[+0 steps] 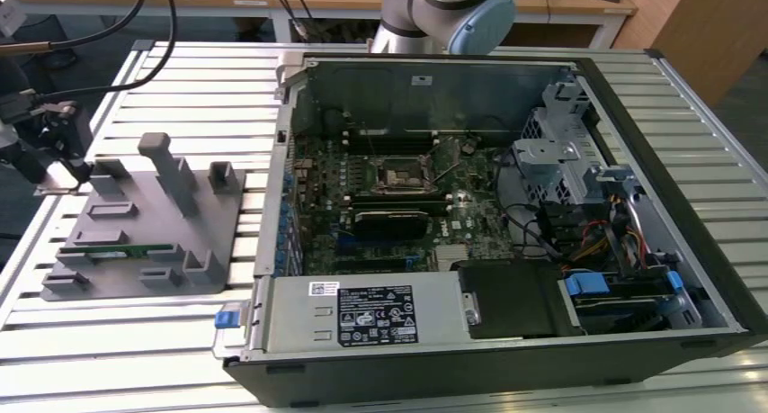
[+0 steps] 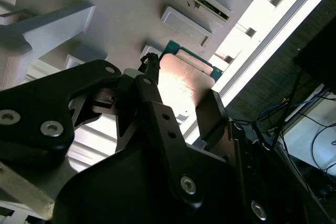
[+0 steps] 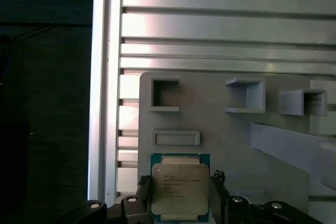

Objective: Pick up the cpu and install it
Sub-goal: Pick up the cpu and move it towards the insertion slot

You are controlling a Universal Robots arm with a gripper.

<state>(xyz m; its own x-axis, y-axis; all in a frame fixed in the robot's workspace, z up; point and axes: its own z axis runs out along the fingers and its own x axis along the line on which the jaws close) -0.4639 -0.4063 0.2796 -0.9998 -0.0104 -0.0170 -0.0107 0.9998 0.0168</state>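
Here, gripper (image 3: 179, 178) straddles cpu (image 3: 180, 195), bottom centre of first wrist view (above grey fixture (image 3: 226, 140)); fingers (image 3: 217, 181) spread, one ea. side.

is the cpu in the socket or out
Out. The cpu is over the grey tray, by the gripper; the socket looks bare.

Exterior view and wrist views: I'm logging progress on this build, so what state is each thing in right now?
cpu: silver plate up, at the gray fixture's edge, not in the socket.
hand: straddling the cpu and gripping it.
socket: looks empty.
memory stick: lying in a fixture slot.
computer case: side open, board exposed.
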